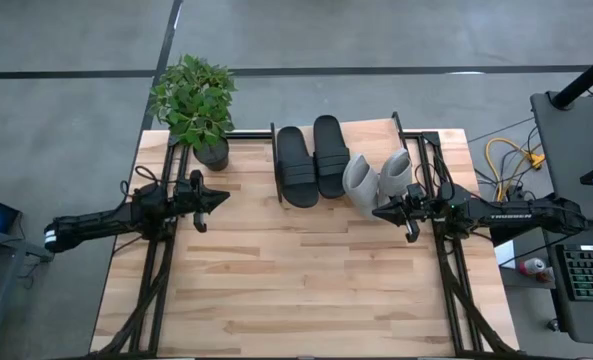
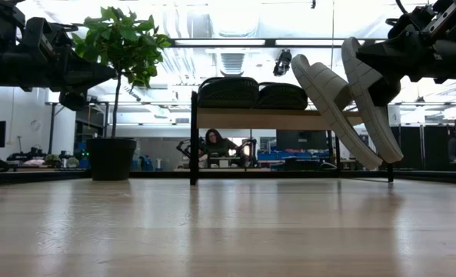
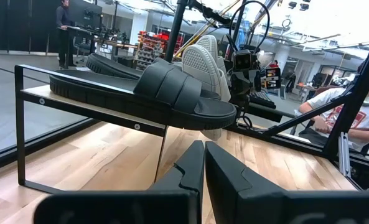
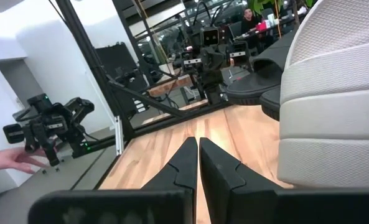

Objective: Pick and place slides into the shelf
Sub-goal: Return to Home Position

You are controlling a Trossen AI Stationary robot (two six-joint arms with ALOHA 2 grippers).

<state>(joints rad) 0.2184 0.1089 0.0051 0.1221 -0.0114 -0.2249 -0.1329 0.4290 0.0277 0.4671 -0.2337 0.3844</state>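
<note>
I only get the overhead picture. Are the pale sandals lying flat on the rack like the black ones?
Observer: No. The low view shows the pale slides tilted steeply, leaning at the right end of the shelf, while the black slides lie flat on top.
Operator: Are the claws holding anything?
Observer: No. The wrist views show the left gripper and the right gripper shut, with nothing between their fingers.

Left gripper (image 1: 216, 197) at table's 9 o'clock, fingers closed, empty, pointing toward 3. Right gripper (image 1: 381, 211) at 3 o'clock, closed, empty, pointing toward 9.
</note>
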